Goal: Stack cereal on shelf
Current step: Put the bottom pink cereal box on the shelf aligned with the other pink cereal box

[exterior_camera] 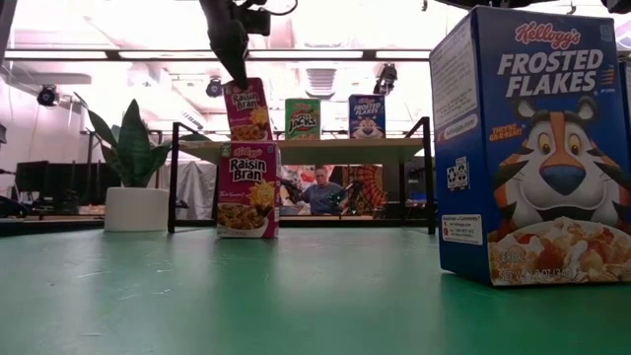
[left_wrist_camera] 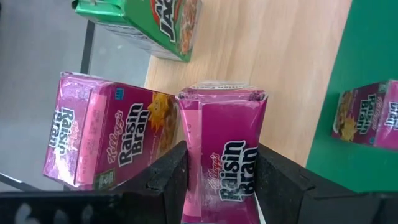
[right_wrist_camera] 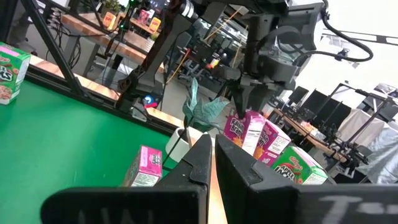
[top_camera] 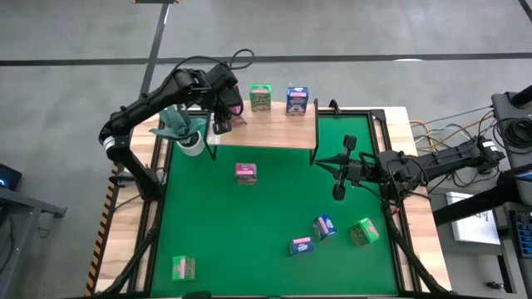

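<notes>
My left gripper (top_camera: 223,112) hangs over the left end of the light-wood shelf (top_camera: 274,133), shut on a pink cereal box (left_wrist_camera: 224,124). A second pink box (left_wrist_camera: 106,140) stands on the shelf beside it. A green box (top_camera: 260,97) and a blue box (top_camera: 297,100) stand farther right on the plank. In the low view the held box (exterior_camera: 246,108) has its lower end level with the shelf top; whether it touches the shelf I cannot tell. My right gripper (top_camera: 339,193) waits shut above the mat's right side. My left gripper pinches the pink box by two opposite sides (left_wrist_camera: 194,177) between its two fingers, at the box's upper end (exterior_camera: 237,85). The fingers come from above, slanting down. The box hangs below them, tilted, its printed face toward the wrist camera.
On the green mat (top_camera: 274,208) lie a pink box (top_camera: 245,173), two blue boxes (top_camera: 324,226) (top_camera: 301,246) and two green boxes (top_camera: 363,232) (top_camera: 184,267). A potted plant (top_camera: 184,129) stands just left of the shelf, close to my left arm.
</notes>
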You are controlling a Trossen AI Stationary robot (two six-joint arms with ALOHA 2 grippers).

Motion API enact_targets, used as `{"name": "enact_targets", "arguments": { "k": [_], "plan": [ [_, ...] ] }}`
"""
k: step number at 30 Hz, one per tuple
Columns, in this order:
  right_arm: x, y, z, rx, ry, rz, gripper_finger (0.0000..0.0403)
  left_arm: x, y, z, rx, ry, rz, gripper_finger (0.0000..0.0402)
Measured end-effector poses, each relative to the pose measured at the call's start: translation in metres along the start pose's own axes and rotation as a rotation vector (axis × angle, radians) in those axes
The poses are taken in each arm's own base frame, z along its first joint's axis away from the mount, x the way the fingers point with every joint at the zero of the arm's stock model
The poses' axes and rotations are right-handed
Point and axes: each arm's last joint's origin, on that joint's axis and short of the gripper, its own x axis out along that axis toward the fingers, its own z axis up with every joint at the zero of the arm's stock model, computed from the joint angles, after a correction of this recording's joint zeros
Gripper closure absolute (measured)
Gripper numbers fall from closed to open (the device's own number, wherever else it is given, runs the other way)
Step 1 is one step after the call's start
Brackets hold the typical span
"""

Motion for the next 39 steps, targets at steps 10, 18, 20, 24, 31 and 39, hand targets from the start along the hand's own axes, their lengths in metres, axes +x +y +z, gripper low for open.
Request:
{"name": "enact_targets", "arguments": {
  "k": [10, 18, 20, 24, 31, 39],
  "plan": [
    [0.0, 0.0, 0.0, -0.001, 0.001, 0.001, 0.039, -0.001, 0.001, -0.001, -0.002, 0.005, 0.004, 0.0223],
    [0.0, 0.0, 0.0, -0.002, 0.002, 0.0, 0.039, -0.001, 0.003, 0.004, -0.003, -0.038, 0.024, 0.0199],
    [0.0, 0.0, 0.0, -0.002, 0.001, 0.0, 0.039, -0.001, 0.003, 0.005, 0.001, -0.047, 0.028, 0.0198],
    [0.0, 0.0, 0.0, -0.002, 0.002, 0.0, 0.039, -0.004, 0.004, 0.005, 0.01, -0.046, 0.053, 0.0198],
    [0.0, 0.0, 0.0, -0.004, 0.001, 0.0, 0.039, -0.029, 0.009, 0.015, -0.032, -0.158, 0.097, 0.0198],
    [0.0, 0.0, 0.0, -0.006, 0.001, 0.0, 0.039, -0.026, -0.002, 0.04, -0.154, -0.38, 0.053, 0.0222]
  ]
}}
